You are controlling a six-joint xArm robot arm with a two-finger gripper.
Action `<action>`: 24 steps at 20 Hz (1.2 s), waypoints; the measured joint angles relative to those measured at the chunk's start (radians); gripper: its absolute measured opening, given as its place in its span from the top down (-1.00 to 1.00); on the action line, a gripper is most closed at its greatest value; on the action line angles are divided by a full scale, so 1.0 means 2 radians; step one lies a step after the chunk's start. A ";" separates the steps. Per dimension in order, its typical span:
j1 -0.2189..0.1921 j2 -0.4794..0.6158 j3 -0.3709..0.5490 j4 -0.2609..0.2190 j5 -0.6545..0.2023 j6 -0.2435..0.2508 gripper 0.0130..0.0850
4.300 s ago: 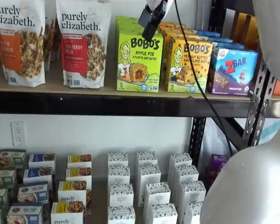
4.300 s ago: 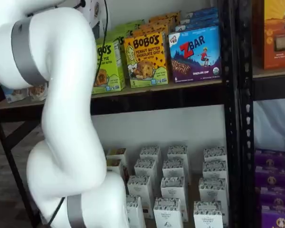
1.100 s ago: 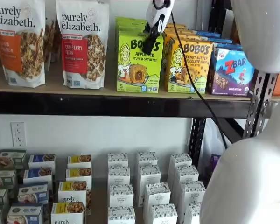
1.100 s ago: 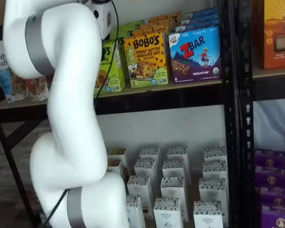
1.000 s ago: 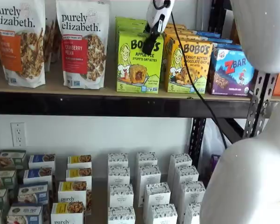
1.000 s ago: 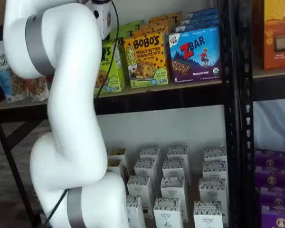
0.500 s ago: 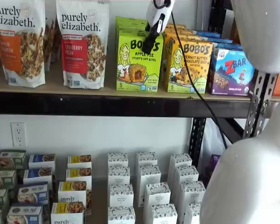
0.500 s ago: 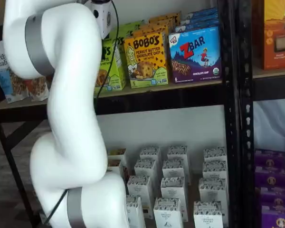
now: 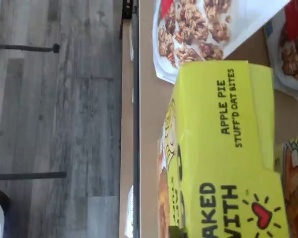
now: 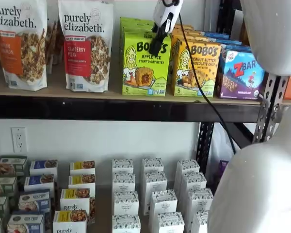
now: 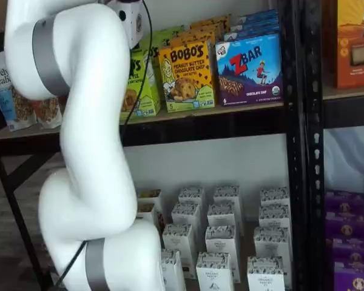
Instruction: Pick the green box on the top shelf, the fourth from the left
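Observation:
The green box (image 10: 145, 68), lime green and lettered "BOBO'S Apple Pie", stands at the front of its row on the top shelf (image 10: 111, 108). My gripper (image 10: 156, 46) hangs from above with its black fingers down over the box's top right edge, and it looks shut on the box. In the wrist view the box's top (image 9: 223, 148) fills much of the frame's right half close up, over the tan shelf board (image 9: 149, 99). In a shelf view my arm covers most of the green box (image 11: 136, 82), and the fingers are hidden there.
Two Purely Elizabeth granola bags (image 10: 87, 43) stand left of the green box. A yellow-orange Bobo's box (image 10: 196, 68) touches its right side, with a ZBar box (image 10: 242, 73) beyond. Small white boxes (image 10: 155, 194) fill the lower level. My white arm (image 11: 85, 151) stands before the shelves.
The gripper came down onto the green box's top. In the last half second the box has shifted slightly to the right together with the fingers.

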 joint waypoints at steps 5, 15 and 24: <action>-0.002 -0.004 -0.003 0.002 0.009 0.000 0.44; -0.006 -0.010 -0.003 0.006 0.015 -0.002 0.44; -0.007 -0.005 -0.015 0.011 0.026 0.000 0.56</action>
